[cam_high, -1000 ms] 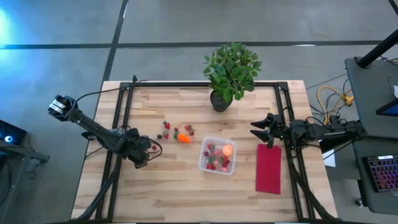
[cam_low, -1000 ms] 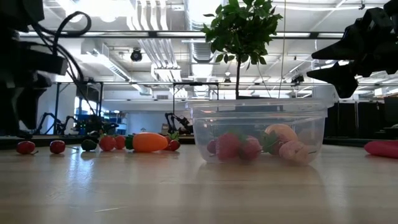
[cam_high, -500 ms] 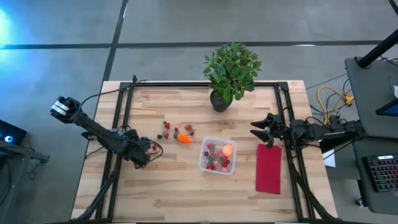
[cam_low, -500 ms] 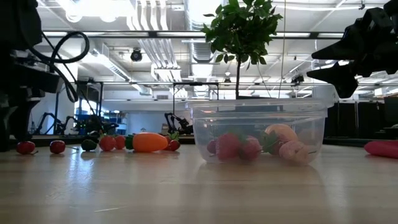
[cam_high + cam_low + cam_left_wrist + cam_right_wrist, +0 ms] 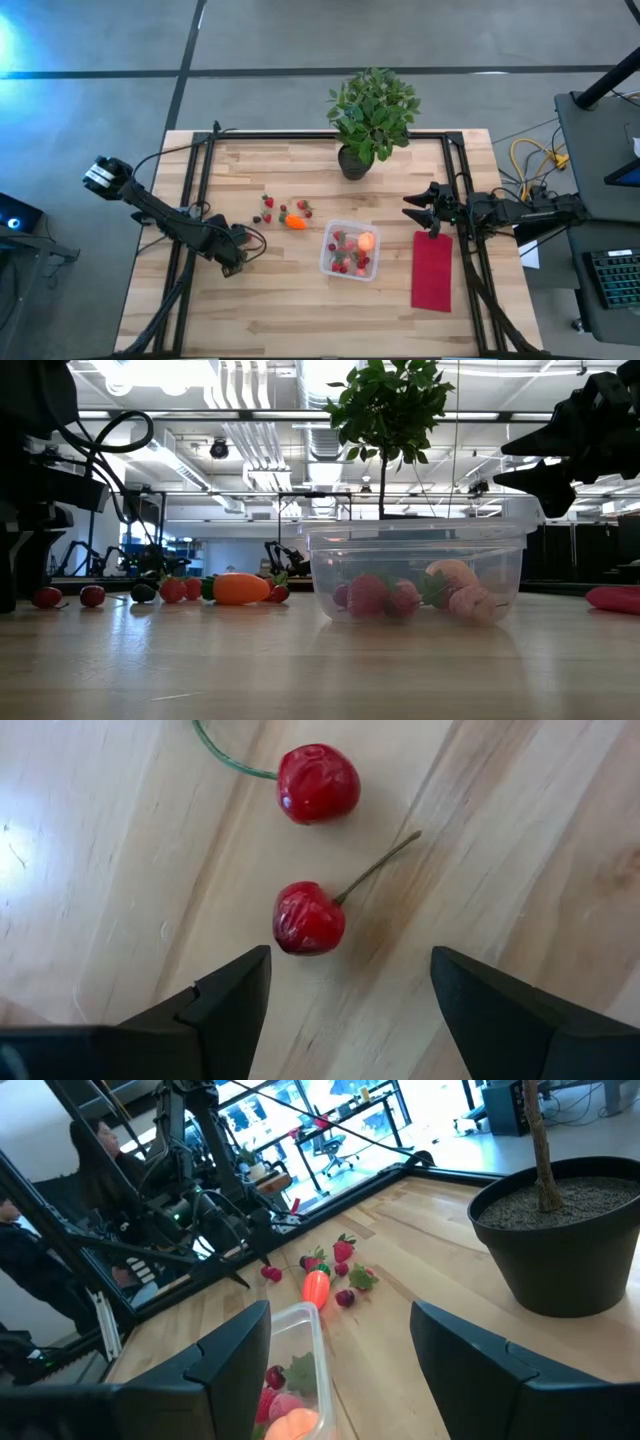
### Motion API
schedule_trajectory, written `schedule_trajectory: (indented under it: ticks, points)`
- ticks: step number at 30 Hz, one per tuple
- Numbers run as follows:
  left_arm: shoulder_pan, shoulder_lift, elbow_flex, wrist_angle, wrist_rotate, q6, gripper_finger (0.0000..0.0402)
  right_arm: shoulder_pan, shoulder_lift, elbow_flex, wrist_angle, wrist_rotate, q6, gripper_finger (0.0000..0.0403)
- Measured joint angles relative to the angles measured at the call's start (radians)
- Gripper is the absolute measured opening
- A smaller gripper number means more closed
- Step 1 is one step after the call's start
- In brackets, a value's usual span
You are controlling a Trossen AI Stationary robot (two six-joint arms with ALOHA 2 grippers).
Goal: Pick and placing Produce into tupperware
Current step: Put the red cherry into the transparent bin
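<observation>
Two small red cherries with stems, one [image 5: 309, 918] nearer my fingers and one [image 5: 318, 783] farther off, lie on the wooden table. My left gripper [image 5: 350, 965] [image 5: 233, 256] points down over them, open; the nearer cherry sits just ahead of the gap between the fingers. The clear tupperware [image 5: 350, 250] [image 5: 415, 575] stands mid-table with several red pieces and a round orange-pink fruit inside. An orange-red piece with a green top [image 5: 294, 222] and several small red pieces lie left of it. My right gripper [image 5: 415, 210] [image 5: 340, 1345] waits open at the table's right side, pointing level.
A potted leafy plant [image 5: 370, 115] stands at the table's far middle. A magenta cloth [image 5: 432, 270] lies flat right of the tupperware. Black frame rails [image 5: 195, 190] run along the table's left and right sides. A person [image 5: 90, 1150] shows beyond the table.
My left gripper has come down toward the table over the two cherries and shifted slightly toward the near edge, staying open. The cherries and the other pieces lie where they were.
</observation>
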Motion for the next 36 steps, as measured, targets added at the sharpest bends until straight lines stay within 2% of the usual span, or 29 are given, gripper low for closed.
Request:
schedule_trajectory:
  ticks: [7, 13, 17, 25, 32, 36]
  points:
    - [0.036, -0.037, -0.005, -0.010, -0.006, 0.009, 0.0260, 0.000, 0.000, 0.000, 0.000, 0.000, 0.000, 0.0233]
    - [0.065, -0.047, -0.015, 0.002, 0.017, 0.176, 0.0256, 0.000, 0.000, 0.000, 0.000, 0.000, 0.000, 0.0233]
    - [0.095, -0.048, -0.031, 0.043, 0.096, 0.255, 0.0230, 0.000, 0.000, 0.000, 0.000, 0.000, 0.000, 0.0233]
    - [0.178, -0.048, -0.028, 0.049, 0.109, 0.348, 0.0164, 0.000, 0.000, 0.000, 0.000, 0.000, 0.000, 0.0233]
    - [0.248, -0.048, -0.026, 0.066, 0.089, 0.395, 0.0157, 0.000, 0.000, 0.000, 0.000, 0.000, 0.000, 0.0233]
    - [0.257, -0.048, -0.026, 0.070, 0.114, 0.396, 0.0157, 0.000, 0.000, 0.000, 0.000, 0.000, 0.000, 0.0233]
